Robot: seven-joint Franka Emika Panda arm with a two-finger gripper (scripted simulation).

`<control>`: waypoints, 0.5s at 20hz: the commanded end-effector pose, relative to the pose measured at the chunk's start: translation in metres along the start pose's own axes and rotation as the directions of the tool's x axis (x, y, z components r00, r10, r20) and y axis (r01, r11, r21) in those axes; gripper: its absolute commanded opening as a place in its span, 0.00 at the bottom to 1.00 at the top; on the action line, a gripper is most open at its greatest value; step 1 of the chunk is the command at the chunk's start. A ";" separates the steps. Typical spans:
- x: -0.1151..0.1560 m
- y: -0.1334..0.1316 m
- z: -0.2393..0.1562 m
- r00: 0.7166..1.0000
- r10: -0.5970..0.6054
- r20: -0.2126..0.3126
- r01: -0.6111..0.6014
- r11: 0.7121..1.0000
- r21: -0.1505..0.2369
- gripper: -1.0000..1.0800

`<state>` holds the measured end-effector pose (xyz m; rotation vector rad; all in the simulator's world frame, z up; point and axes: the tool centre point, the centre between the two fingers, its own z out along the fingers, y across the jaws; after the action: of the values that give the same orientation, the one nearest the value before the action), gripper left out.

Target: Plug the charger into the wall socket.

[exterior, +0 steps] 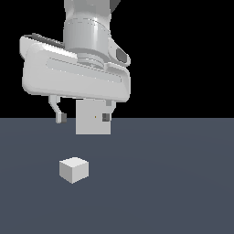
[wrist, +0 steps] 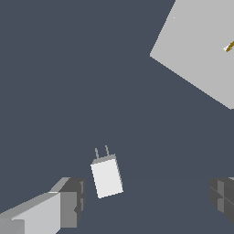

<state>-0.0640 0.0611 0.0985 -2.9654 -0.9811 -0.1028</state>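
Observation:
The charger [exterior: 73, 169] is a small white-grey cube resting on the dark floor, below my gripper [exterior: 82, 117]. In the wrist view the charger [wrist: 106, 177] shows two thin prongs on one end. The wall socket [exterior: 93, 124] is a flat upright pale-grey panel behind the gripper, partly hidden by the hand; it also shows in the wrist view [wrist: 196, 50] with a small dark mark. The gripper [wrist: 146, 199] is open and empty, hanging above the floor. The charger lies nearer one finger [wrist: 68, 203] than the other, and touches neither.
A flat dark grey-blue floor [exterior: 173, 183] spreads all around, under a black background. The robot's large white hand [exterior: 75, 75] fills the upper part of the exterior view.

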 end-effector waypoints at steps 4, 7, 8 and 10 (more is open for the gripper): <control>-0.011 -0.018 0.017 0.992 -0.128 -0.011 0.128 0.992 0.012 0.96; -0.016 -0.024 0.024 0.984 -0.177 -0.015 0.177 0.984 0.016 0.96; -0.018 -0.026 0.026 0.982 -0.190 -0.016 0.191 0.981 0.017 0.96; -0.020 -0.029 0.029 0.977 -0.213 -0.018 0.213 0.977 0.019 0.96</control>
<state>-0.0928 0.0724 0.0703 -2.8404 -1.2588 -0.1153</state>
